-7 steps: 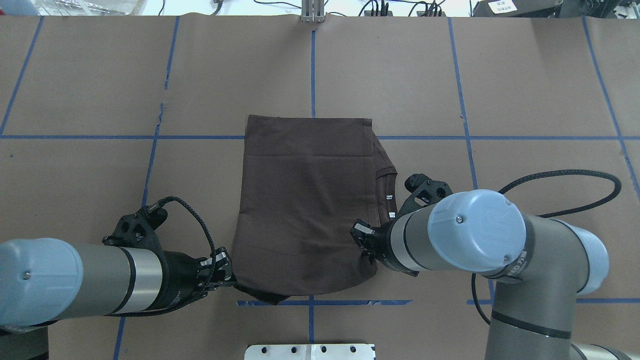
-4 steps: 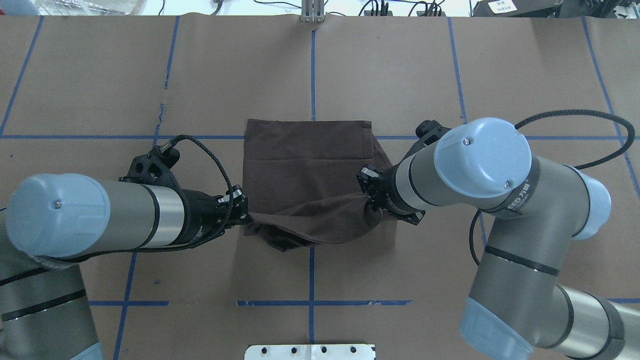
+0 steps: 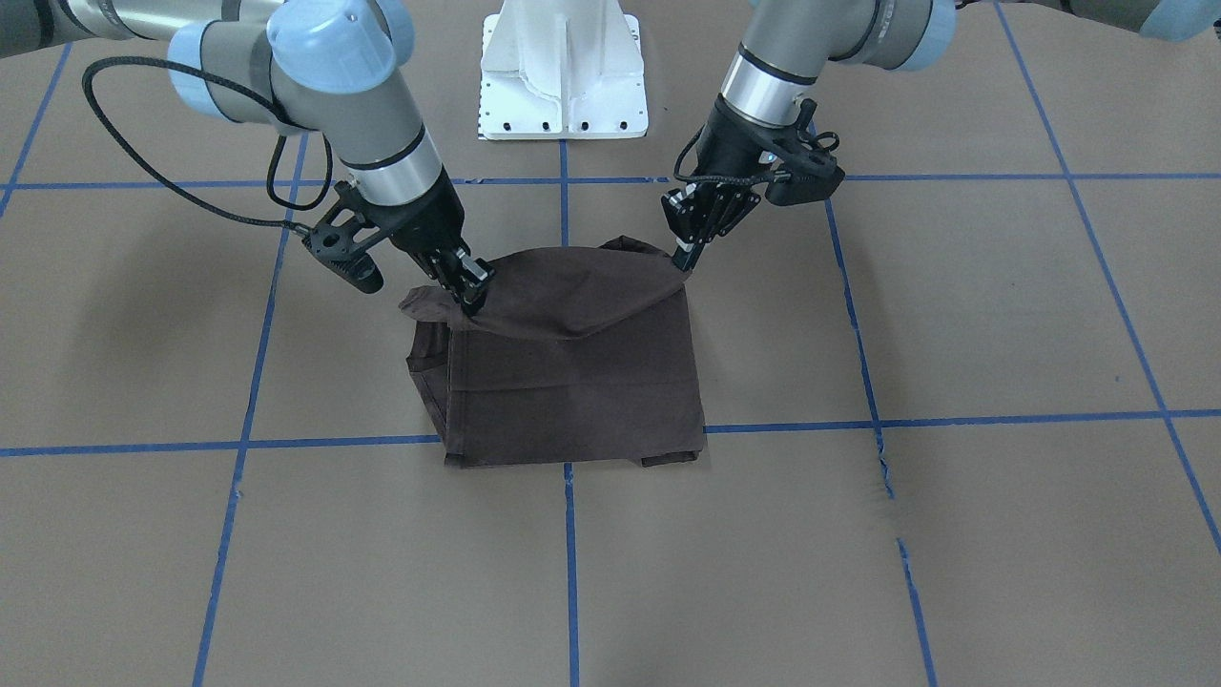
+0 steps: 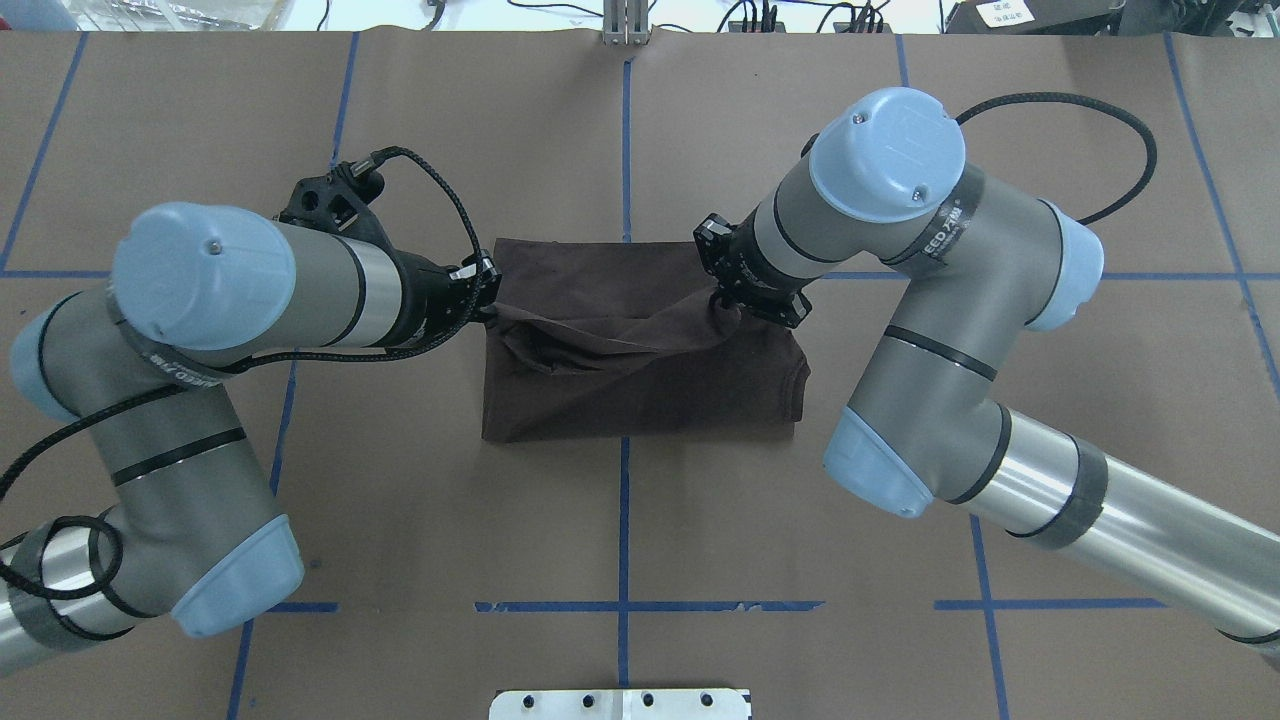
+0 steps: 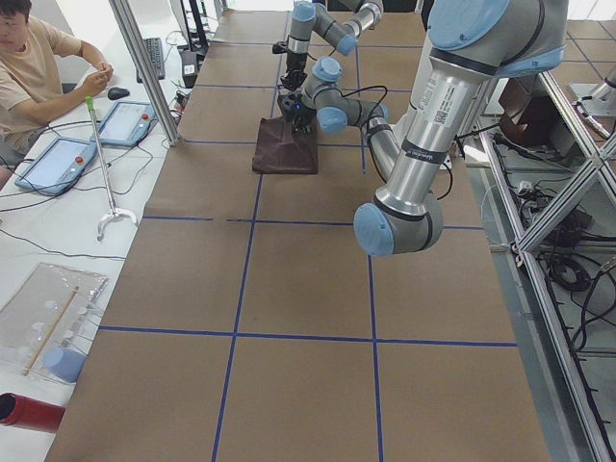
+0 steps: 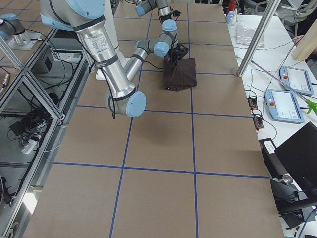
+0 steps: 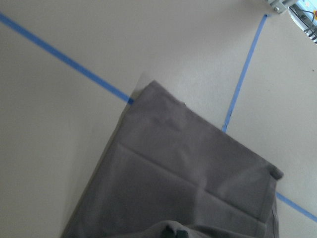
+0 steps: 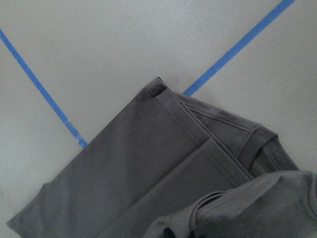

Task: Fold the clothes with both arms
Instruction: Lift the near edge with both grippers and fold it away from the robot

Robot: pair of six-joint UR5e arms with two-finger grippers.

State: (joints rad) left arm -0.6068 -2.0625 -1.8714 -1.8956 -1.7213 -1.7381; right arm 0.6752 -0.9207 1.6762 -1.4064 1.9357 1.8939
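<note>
Brown table, left fingers, right fingers pinching T-shirt

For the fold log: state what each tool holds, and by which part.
Both hold the T-shirt: left tool pinches the lifted edge's left corner, right tool its right corner.

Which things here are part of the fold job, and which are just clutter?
In the job: T-shirt, half folded; left hand and right hand, each pinching a corner of its lifted edge.
Lying about: white base plate; tablets and red cylinder beside the table; seated person.
</note>
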